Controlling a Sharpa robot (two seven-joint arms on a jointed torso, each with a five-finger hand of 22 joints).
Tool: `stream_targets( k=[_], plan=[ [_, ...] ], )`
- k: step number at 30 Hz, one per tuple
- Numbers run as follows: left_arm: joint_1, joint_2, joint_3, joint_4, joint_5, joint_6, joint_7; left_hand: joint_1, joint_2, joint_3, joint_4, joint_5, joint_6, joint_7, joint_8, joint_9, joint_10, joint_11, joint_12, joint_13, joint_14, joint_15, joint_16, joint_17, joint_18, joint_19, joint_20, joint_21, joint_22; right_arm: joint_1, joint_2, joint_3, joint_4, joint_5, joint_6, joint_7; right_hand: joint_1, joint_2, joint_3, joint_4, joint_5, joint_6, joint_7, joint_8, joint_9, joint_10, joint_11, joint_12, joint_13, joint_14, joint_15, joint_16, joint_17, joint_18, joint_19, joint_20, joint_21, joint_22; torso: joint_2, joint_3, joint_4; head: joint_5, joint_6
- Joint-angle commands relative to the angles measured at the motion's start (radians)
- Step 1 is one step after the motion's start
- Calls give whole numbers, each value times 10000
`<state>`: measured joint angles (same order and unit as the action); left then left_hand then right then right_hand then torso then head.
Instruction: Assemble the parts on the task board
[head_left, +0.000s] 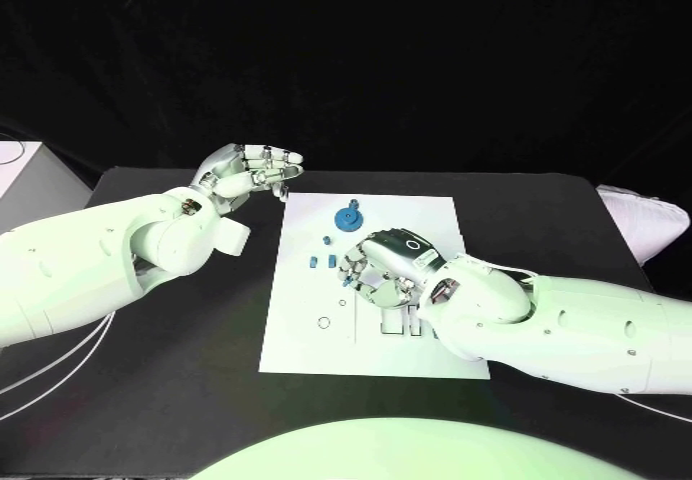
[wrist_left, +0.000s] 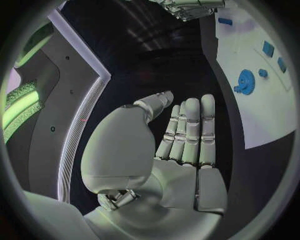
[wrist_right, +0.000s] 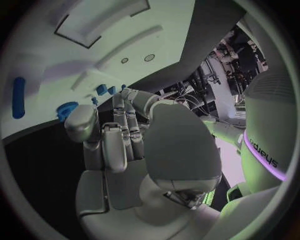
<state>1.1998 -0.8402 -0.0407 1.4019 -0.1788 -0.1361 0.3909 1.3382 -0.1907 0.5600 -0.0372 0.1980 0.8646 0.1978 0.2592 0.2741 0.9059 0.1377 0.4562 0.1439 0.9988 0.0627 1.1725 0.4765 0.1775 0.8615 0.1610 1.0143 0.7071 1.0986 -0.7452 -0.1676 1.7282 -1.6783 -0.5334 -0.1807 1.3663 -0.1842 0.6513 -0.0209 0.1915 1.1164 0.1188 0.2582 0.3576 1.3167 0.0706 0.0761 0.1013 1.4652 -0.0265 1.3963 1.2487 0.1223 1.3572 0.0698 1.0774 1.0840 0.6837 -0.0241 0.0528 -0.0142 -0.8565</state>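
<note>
while the right hand curls over the task board, grasp unclear, the left hand hovers empty, fingers straight.

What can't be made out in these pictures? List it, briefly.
- Head view: the right hand covers the middle of the board, hiding whatever lies under it.
- Whether that hand holds a part: its palm faces down in the head view, and its fingers curl away in the right wrist view.
- Head view: the small parts are too small to tell their shapes.
- Head view: the right arm hides part of the board's right edge.
</note>
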Motion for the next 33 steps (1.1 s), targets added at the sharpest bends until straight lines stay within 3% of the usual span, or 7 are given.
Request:
stream_targets(
  k=[1,4,14,33],
  plan=[
    [5,51,8,46,62,-63,65,-84,44,-56,0,1,-85,18,58,-9,-59,10,40,-8,-58,26,-63,-9,70,80,-5,-54,-11,-64,91,-7,-66,-445,305,-165,-7,75,65,-10,14,26,1,70,10,324,-260,21,2,499,-77,26,-14,-94,-9,-33,-32,-8,13,3,7,54,-44],
    [5,73,8,50,41,-81,34,-76,52,-54,0,3,-87,18,63,-8,-62,10,48,-6,-59,26,-60,-9,71,88,-4,-55,-14,-108,171,-19,-127,-483,367,-199,-7,75,65,-10,14,26,1,70,10,324,-260,21,2,499,-77,26,-14,-94,-9,-33,-32,-8,4,14,-16,110,-74],
    [6,134,7,45,12,-60,0,-65,56,-54,-2,6,-93,18,67,-8,-66,9,56,-4,-59,26,-57,-9,72,97,-3,-57,-16,-244,375,-53,-305,-601,620,-261,-14,74,78,-18,7,18,4,71,22,323,-257,10,5,495,-76,18,-32,-91,-20,-33,-43,-16,4,23,-1,196,-161],
    [5,119,6,44,-8,-29,-38,-59,54,-64,1,9,-120,24,68,-12,-82,14,73,-2,-60,29,-50,-9,73,115,0,-61,-23,-323,427,-89,-358,-825,940,-468,-28,74,85,-21,-12,14,7,75,36,328,-255,2,10,493,-74,17,-39,-91,-25,-33,-41,-11,12,4,44,121,-161]
  ],
)
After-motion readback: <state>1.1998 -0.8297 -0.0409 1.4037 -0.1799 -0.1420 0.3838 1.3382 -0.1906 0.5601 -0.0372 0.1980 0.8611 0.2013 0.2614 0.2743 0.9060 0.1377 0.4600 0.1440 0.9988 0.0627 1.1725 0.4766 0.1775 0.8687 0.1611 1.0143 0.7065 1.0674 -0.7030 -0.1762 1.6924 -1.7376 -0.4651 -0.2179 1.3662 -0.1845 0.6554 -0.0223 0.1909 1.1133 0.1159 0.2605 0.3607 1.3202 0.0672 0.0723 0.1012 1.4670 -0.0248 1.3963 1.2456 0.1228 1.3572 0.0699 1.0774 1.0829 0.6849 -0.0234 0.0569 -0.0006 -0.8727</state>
